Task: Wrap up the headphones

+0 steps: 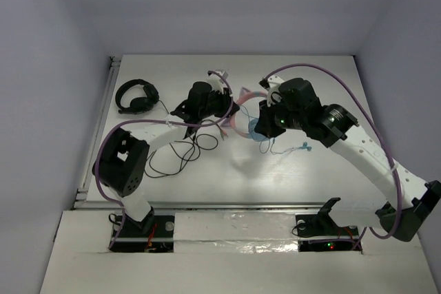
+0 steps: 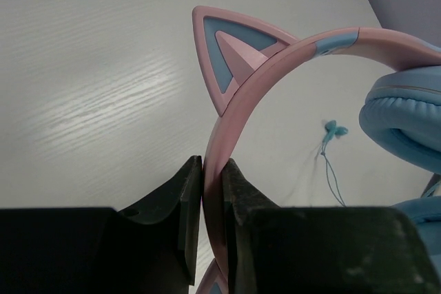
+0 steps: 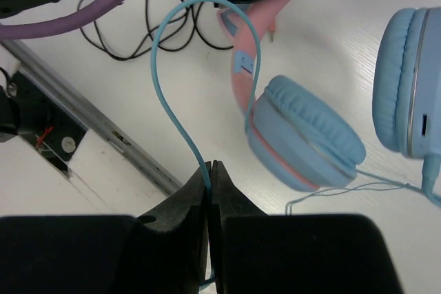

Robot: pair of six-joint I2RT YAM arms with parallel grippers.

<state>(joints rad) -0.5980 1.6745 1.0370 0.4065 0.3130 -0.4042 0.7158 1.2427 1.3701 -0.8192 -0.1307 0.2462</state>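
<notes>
The headphones (image 1: 242, 116) have a pink headband (image 2: 275, 74) with cat ears and light blue earcups (image 3: 303, 135). My left gripper (image 2: 211, 170) is shut on the pink headband and holds the headphones above the table. My right gripper (image 3: 210, 170) is shut on the thin light blue cable (image 3: 169, 108), which arcs up from the jaws toward the headband. In the top view the right gripper (image 1: 267, 123) sits just right of the headphones and the left gripper (image 1: 224, 105) just left of them. More cable with its plug (image 1: 303, 147) lies on the table.
All-black headphones (image 1: 136, 94) lie at the back left, their thin black cable (image 1: 180, 153) looping across the table in front of the left arm. A metal rail (image 3: 89, 125) marks the table's near edge. Purple hoses run along both arms.
</notes>
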